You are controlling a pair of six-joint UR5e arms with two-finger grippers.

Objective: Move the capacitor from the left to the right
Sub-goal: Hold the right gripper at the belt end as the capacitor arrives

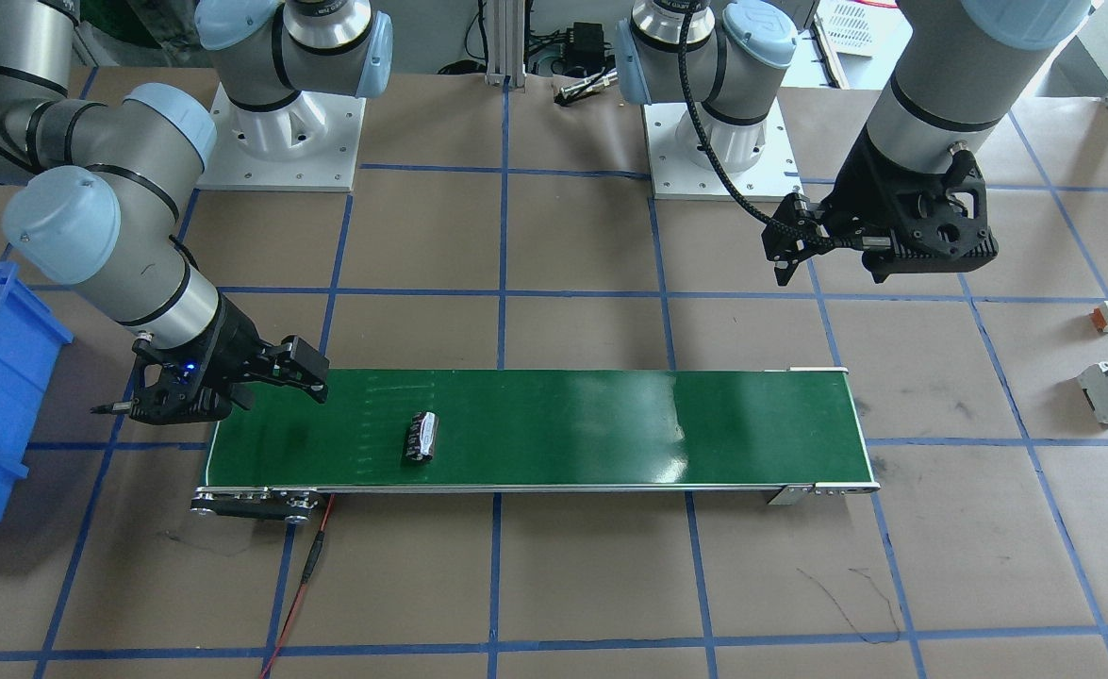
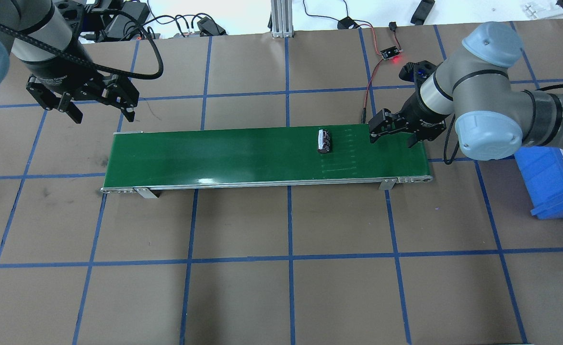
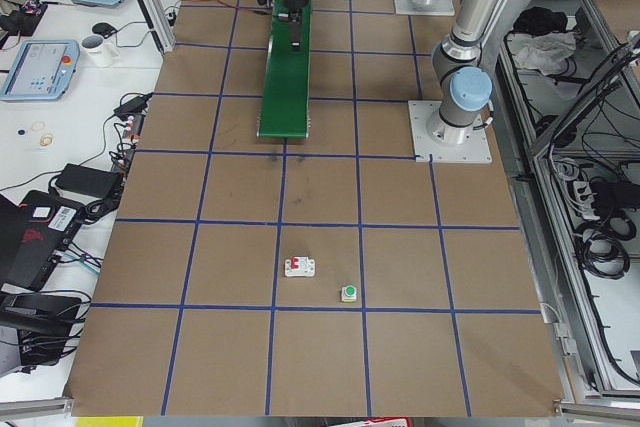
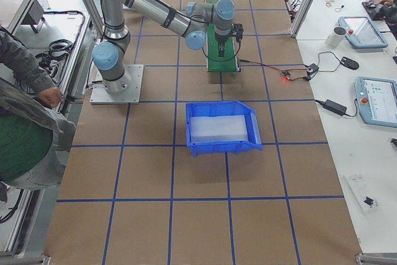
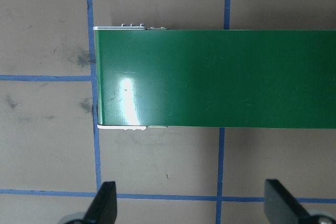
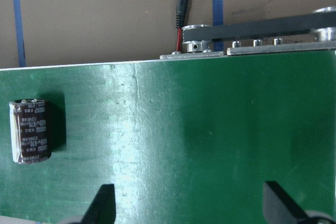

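Plainly, left fingers point(image 5: 103, 201) and right fingers point(image 6: 102, 203) wide apart, empty; capacitor point(image 6: 30, 131) untouched on the green belt point(image 2: 238, 153).

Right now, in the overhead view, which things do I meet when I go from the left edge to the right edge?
left gripper → capacitor → right gripper → blue bin. The green belt stretches across most of that span, so it has no single place in the order.
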